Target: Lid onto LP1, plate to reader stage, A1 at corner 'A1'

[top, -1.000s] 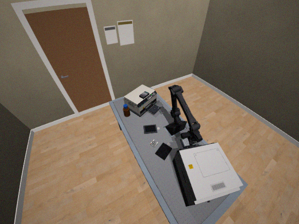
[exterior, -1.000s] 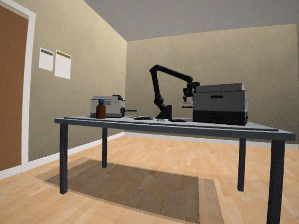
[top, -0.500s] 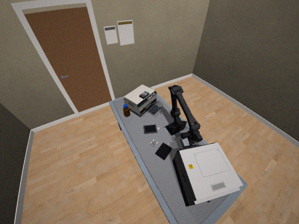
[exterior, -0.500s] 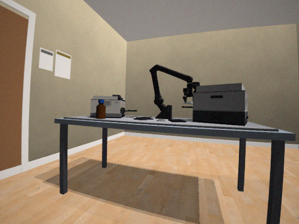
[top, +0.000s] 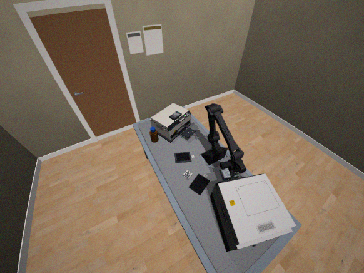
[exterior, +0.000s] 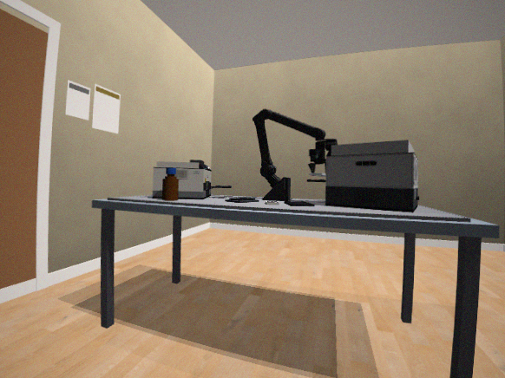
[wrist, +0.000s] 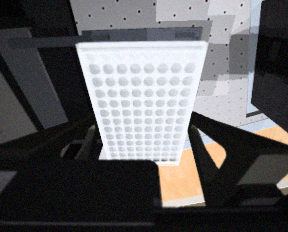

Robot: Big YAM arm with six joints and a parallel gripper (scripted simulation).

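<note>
You have the gripper (top: 228, 168) (exterior: 312, 168) (wrist: 143, 116) spread wide but closed on the uncovered plate (top: 226, 173) (exterior: 318, 174) (wrist: 145, 102), one finger along each long side. In the wrist view the plate's long axis runs from the top of the frame down towards you, between the fingers, so your grip is across its width.

The relation to watch is vertical. At right of centre in the exterior view, the plate sits just above the reader's stage (exterior: 316, 180) (wrist: 145, 35), with a thin gap between them. The stage shows past the plate's far short end in the upper middle of the wrist view, and the two edges look roughly parallel there. The reader (top: 253, 206) (exterior: 370, 173) stands right beside the gripper, so you have little side room.

I judge you are in the final lowering: straight down, level, then release once the plate is flat. If it is slightly off, a corner could ride up on the stage's edge. You can't read the A1 marking here, so its corner can't be confirmed.

The dispenser's stage (top: 188, 133) (exterior: 222, 186), left of centre in the exterior view, bears no plate. Whether the lid is seated on LP1, you can't tell from these views.
</note>
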